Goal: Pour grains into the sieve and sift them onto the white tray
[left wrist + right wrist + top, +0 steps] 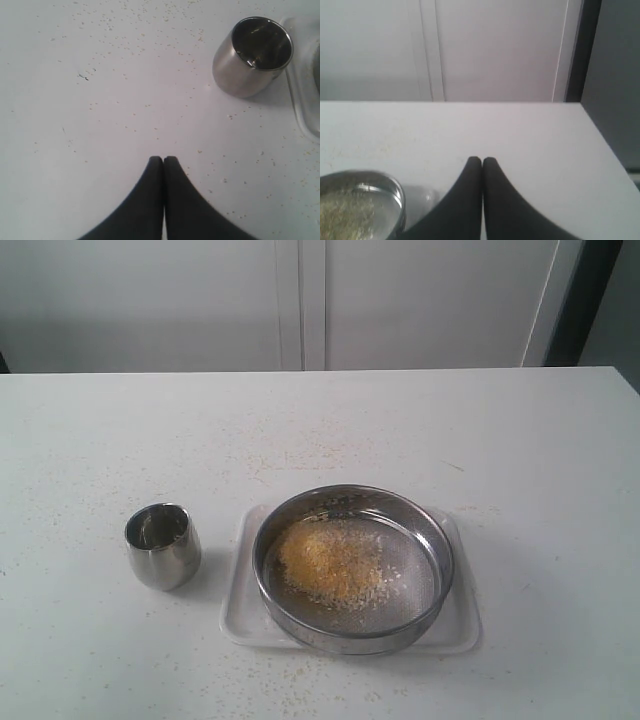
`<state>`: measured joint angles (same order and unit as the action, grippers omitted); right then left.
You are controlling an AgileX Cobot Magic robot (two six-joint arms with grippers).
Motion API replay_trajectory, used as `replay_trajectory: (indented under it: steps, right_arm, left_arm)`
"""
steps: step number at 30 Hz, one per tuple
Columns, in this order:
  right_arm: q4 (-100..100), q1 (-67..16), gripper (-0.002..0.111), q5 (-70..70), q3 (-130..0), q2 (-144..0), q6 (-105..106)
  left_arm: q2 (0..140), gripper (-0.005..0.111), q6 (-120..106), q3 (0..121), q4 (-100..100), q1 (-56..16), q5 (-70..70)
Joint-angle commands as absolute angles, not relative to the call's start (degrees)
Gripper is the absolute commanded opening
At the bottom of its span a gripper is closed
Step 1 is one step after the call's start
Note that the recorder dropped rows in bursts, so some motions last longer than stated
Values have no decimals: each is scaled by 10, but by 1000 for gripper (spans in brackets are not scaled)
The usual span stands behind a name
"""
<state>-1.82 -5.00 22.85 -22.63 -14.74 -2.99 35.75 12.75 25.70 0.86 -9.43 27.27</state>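
Sieve: the wide round shallow steel sieve with wire-mesh bottom (350,638) sits flat inside the flat white rectangular tray with a low rim (240,610). Judged: stacked this way so whatever falls through the mesh lands on the tray.
Grains: a heap of fine yellow-orange granules mixed with whitish rice-like grains (328,560) lies on the mesh, off centre toward 9 o'clock, with the 3 o'clock half almost bare.
Cup: a small rounded steel cup (162,545) stands upright at the tray's 9 o'clock, just apart from it, with no grains visible inside. Judged: pouring done, sifting not yet done.
Under the sieve: hidden, so I cannot tell what has passed through.
Table: the white tabletop (500,440) is dusted with stray specks around the tray.
Left gripper (163,160): black fingers pressed together and empty, over bare table near the cup.
Right gripper (481,161): fingers clenched on nothing, raised beside the sieve and clear of it.
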Motion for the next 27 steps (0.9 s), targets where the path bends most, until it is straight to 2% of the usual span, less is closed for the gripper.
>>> replay_trajectory:
  steps: [1,13,27]
  right_arm:
    - [-6,-47,0,305,-281,-228,-33]
    - [0,-47,0,239,-297,-314,-63]
    - [101,-47,0,348,-379,-519,-41]
  left_arm:
    - [353,0,130,252,14,-94,275]
    - [353,0,130,252,14,-94,275]
    - [353,0,130,252,14,-94,275]
